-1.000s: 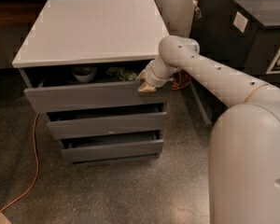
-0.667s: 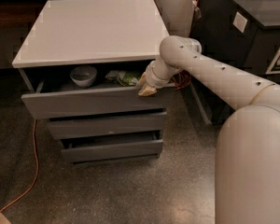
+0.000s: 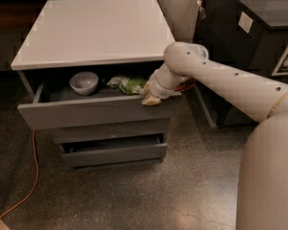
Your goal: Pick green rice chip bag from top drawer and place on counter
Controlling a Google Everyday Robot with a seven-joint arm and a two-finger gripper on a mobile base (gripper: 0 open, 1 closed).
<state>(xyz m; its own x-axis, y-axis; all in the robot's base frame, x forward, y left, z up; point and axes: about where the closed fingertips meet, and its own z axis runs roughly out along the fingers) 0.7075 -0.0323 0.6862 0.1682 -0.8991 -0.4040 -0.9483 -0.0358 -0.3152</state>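
The top drawer (image 3: 96, 113) of the grey cabinet stands pulled open. Inside it lie a green rice chip bag (image 3: 128, 84) near the right and a grey bowl (image 3: 84, 82) near the left. My gripper (image 3: 150, 97) sits at the drawer's front right edge, just right of the bag, with its fingers on the rim of the drawer front. The white counter (image 3: 93, 30) on top of the cabinet is bare.
Two lower grey drawers (image 3: 113, 147) sit below, the lowest slightly out. A dark black unit (image 3: 252, 37) with a round hole stands to the right. An orange cable (image 3: 31, 176) runs along the floor at the left. My white arm (image 3: 230, 87) crosses from the right.
The top drawer has slid outward, showing the bowl and the bag. My gripper has moved toward me with the drawer front.
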